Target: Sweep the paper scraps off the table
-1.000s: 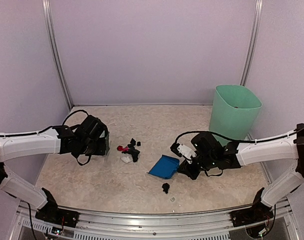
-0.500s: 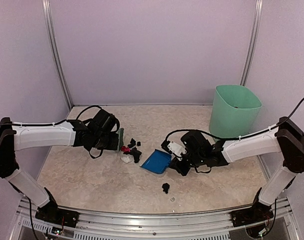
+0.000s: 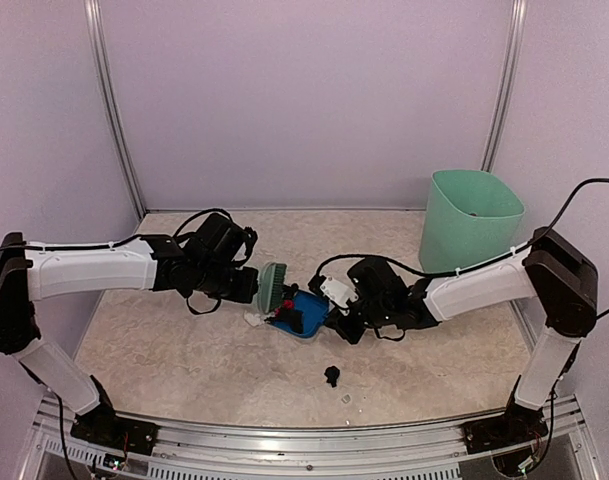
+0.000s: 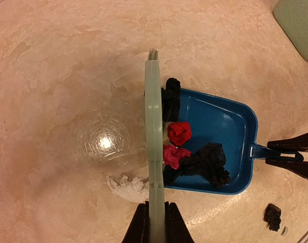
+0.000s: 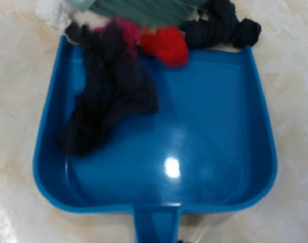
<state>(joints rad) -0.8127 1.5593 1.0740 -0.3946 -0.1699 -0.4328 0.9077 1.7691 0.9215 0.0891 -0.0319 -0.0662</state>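
Observation:
My left gripper is shut on the handle of the green hand brush, which stands on edge against the open lip of the blue dustpan. Black, red and pink paper scraps lie inside the pan, also seen in the right wrist view. One white scrap lies on the table just left of the brush's foot. A black scrap lies apart, nearer the front edge. My right gripper is shut on the dustpan handle.
The mint-green bin stands at the back right. A tiny pale bit lies near the front metal rail. The two arms meet at the table's middle, with walls on three sides.
The left arm swept the brush rightward, pushing the scrap pile into the dustpan. The right arm slid the dustpan leftward to meet it. The white scrap stayed outside.

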